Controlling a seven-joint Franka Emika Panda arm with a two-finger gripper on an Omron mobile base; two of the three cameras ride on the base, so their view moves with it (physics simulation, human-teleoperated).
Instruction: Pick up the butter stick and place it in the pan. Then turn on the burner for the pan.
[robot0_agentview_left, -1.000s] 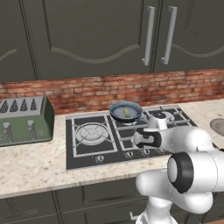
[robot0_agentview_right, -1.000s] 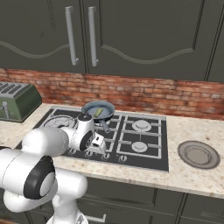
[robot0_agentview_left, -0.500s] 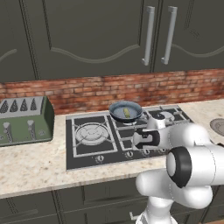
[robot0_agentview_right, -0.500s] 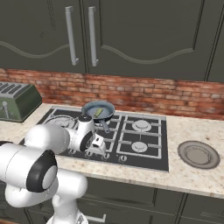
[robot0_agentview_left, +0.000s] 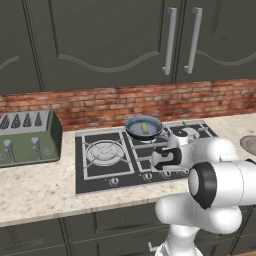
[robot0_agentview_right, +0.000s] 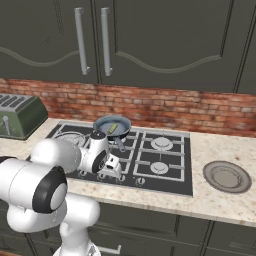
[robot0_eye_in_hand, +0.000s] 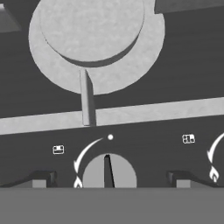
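Note:
The butter stick (robot0_agentview_left: 145, 129) (robot0_agentview_right: 113, 128) lies inside the dark blue-grey pan (robot0_agentview_left: 128, 128) (robot0_agentview_right: 99, 131), which sits on a rear spot of the hob; the pan hides the burner under it. My gripper (robot0_agentview_left: 167, 172) (robot0_agentview_right: 111, 172) hangs low over the front row of knobs, in front of the pan's handle (robot0_agentview_right: 121, 145). In the hand view the gripper (robot0_eye_in_hand: 109, 179) is open, with its fingertips (robot0_eye_in_hand: 41, 179) on either side of a round grey knob (robot0_eye_in_hand: 109, 173) and not touching it. Beyond that knob lies a pale-grey burner cap (robot0_eye_in_hand: 92, 30) with one grate bar.
A green toaster (robot0_agentview_left: 27, 137) (robot0_agentview_right: 17, 117) stands on the counter left of the hob. The wide ringed burner (robot0_agentview_left: 103, 150) is left of the pan. A round grey disc (robot0_agentview_right: 227, 176) lies in the counter at right. Dark cabinets hang above the brick backsplash.
The hand has sunk slightly towards the knob and stays open. The pan and the butter have not moved.

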